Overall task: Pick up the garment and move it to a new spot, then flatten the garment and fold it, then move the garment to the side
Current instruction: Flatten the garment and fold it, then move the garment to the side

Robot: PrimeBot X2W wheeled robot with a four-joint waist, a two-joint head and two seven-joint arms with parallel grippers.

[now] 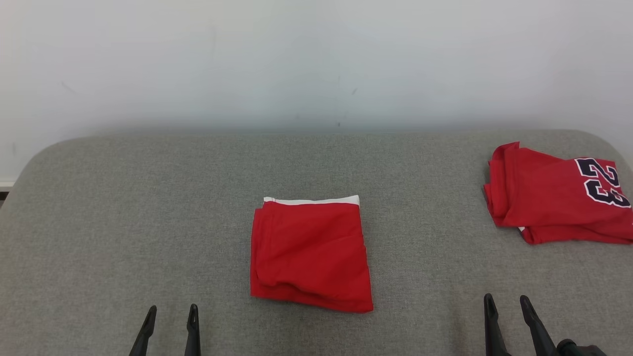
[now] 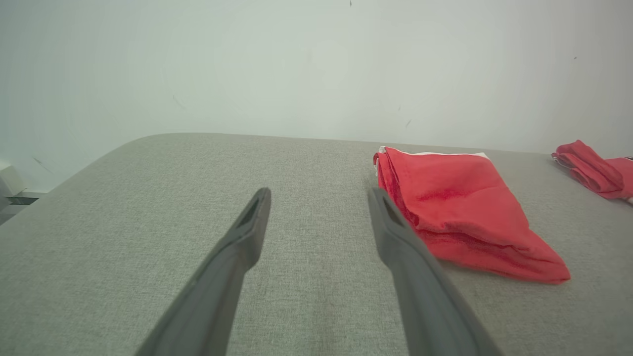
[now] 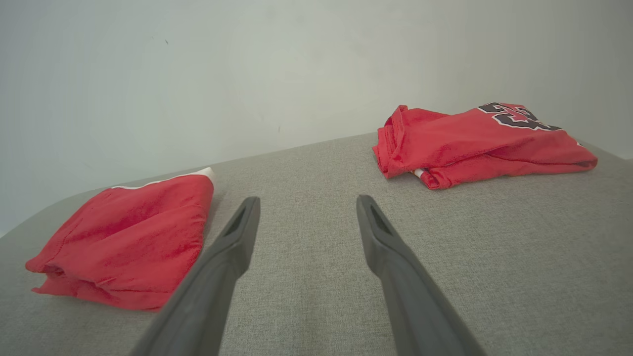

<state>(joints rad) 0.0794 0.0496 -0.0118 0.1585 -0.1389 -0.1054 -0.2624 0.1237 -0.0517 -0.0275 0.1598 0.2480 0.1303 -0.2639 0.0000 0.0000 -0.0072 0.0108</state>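
We see red garment (image 1: 310, 254) at 12 o'clock, centre: folded near-square, flat, white band along far edge, layered hems at near edge. Second red garment (image 1: 554, 202) at 2 o'clock: folded, dark "23" up.

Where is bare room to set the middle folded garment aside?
The left stretch of the grey surface, up to the folded red garment, is bare. So is the strip between it and the numbered red garment. The far right is crowded.
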